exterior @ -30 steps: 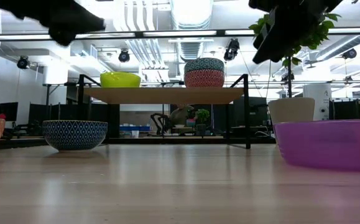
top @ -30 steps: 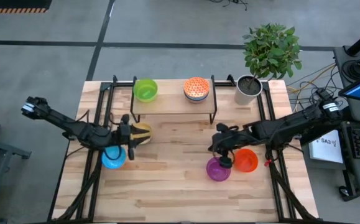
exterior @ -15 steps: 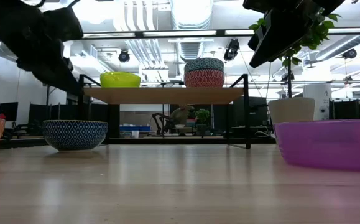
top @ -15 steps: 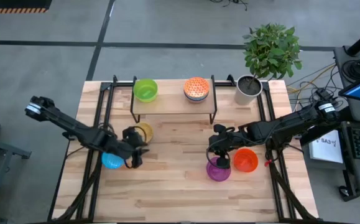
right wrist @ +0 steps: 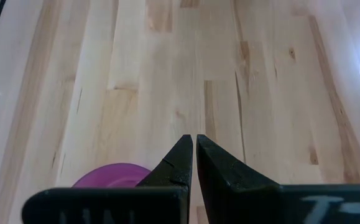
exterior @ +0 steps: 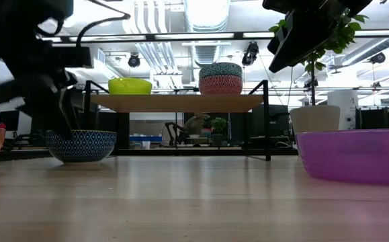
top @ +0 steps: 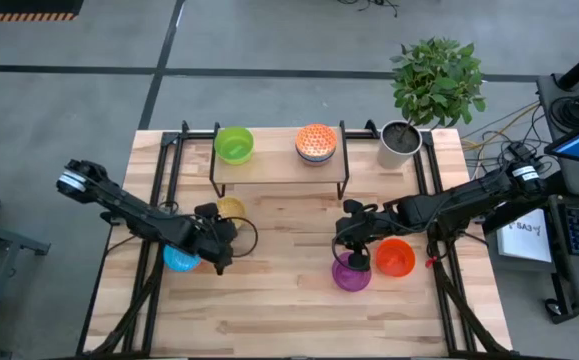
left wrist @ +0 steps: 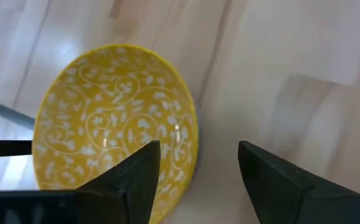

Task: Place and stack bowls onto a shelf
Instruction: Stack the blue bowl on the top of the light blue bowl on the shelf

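Two claws: left claw [left wrist: 195, 171] agape, straddling upright yellow bowl's [left wrist: 105, 130] rim; right claw [right wrist: 194, 158] closed, empty.

Open-plan lab: exposed ceiling ducts [exterior: 201, 17]; concrete floor [top: 269, 40]; cabled workstation [top: 569, 190]

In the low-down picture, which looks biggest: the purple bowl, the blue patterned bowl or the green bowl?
1. Purple bowl, biggest, but it sits nearest the camera, so that may be why.
2. Blue patterned bowl.
3. Green bowl on the shelf, smallest and farthest away.
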